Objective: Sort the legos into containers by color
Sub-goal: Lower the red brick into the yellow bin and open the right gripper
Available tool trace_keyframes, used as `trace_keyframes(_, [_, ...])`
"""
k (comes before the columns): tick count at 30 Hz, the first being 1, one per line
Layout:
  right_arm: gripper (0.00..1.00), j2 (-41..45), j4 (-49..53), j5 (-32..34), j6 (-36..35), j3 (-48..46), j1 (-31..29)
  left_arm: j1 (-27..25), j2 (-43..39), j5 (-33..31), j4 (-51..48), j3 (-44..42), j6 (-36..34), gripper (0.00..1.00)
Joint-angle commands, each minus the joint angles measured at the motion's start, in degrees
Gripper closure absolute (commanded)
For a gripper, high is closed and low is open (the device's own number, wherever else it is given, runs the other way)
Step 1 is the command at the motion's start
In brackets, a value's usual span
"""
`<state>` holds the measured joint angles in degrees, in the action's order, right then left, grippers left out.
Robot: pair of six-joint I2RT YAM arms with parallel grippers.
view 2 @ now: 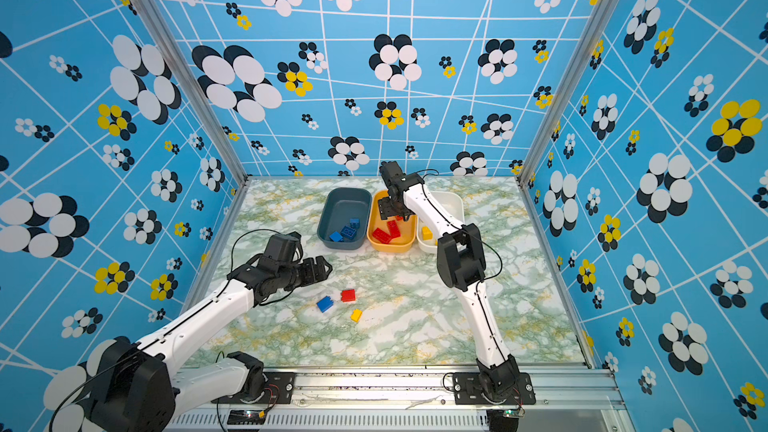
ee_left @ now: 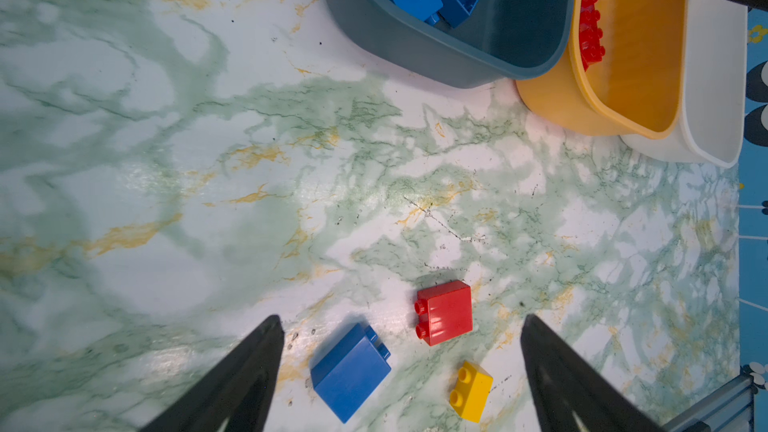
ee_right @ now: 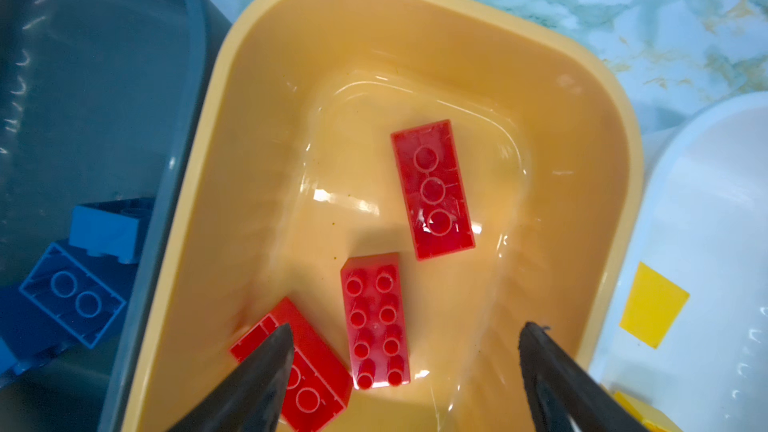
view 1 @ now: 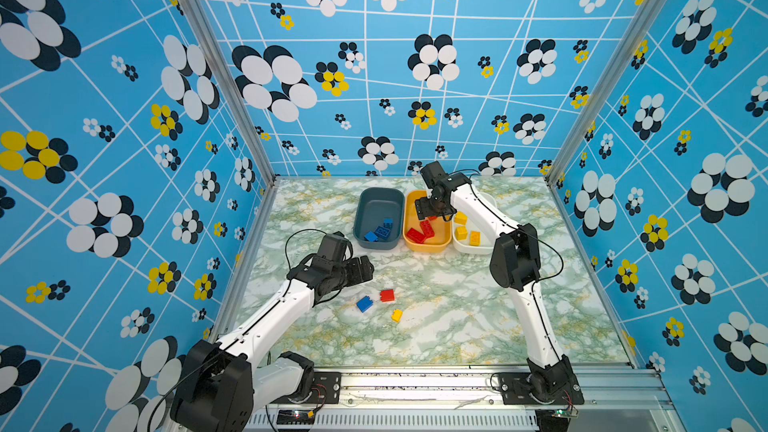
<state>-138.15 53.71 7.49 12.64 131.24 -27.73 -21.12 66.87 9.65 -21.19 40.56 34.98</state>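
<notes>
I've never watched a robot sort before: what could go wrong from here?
The small blue plastic brick, red brick and yellow brick lie bunched near the left arm's open fingers; closing might catch two. The dark teal tub, orange-yellow tub and white tub sit side by side, so a drop near a rim could land wrong.

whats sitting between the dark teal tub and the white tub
The orange-yellow tub, with three red bricks inside, sits between the dark teal tub and the white tub; both top views show it.
</notes>
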Motion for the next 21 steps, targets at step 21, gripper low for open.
trace_keyframes(21, [0.12,19.6,-6.4,-3.7,3.7,-22.1,-1.9,-5.4,-2.5,-7.1,-12.5,0.8,8.7,0.10])
